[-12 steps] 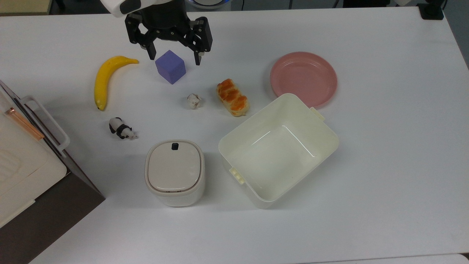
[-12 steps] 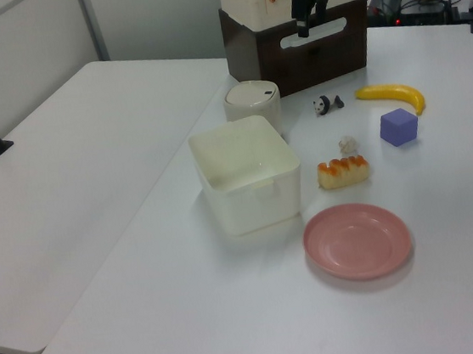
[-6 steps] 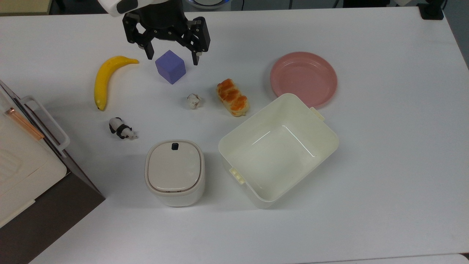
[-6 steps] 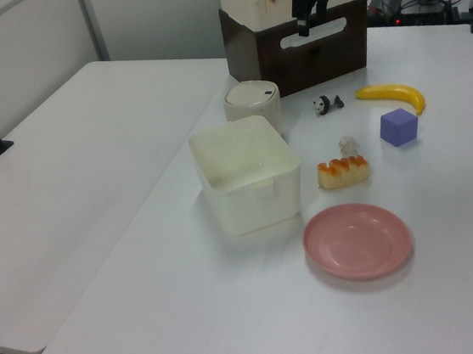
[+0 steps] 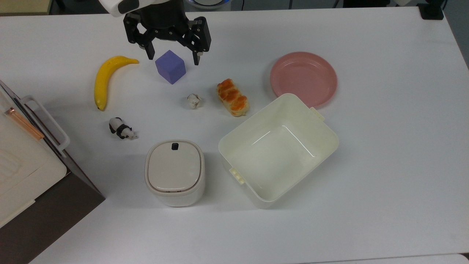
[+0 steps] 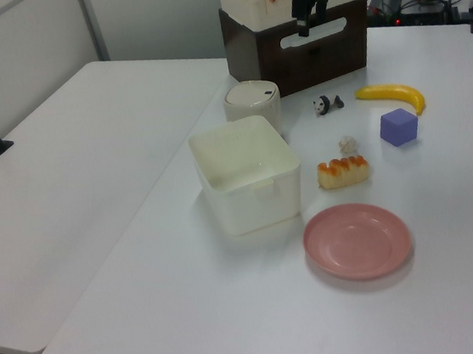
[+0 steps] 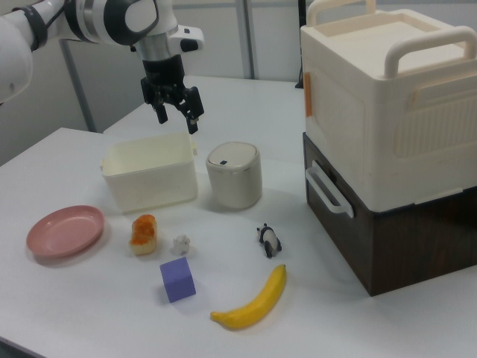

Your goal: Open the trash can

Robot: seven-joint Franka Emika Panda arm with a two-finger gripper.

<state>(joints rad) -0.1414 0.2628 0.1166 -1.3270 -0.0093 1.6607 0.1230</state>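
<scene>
The trash can [image 5: 175, 173] sits shut on the tabletop [image 5: 384, 154], just beside the big tub [image 5: 322, 146]. The gripper [image 5: 173, 59] hangs far from it, fingers [image 5: 150, 54] wide apart, holding nothing.

Arm [image 7: 89, 19]: glossy white rounded shells with grey-black joint rings. Wrist section black, cylindrical. Gripper [image 5: 172, 58]: matte black, angular linkage, two slim dark fingers [image 5: 150, 52] ending in black tips.
</scene>
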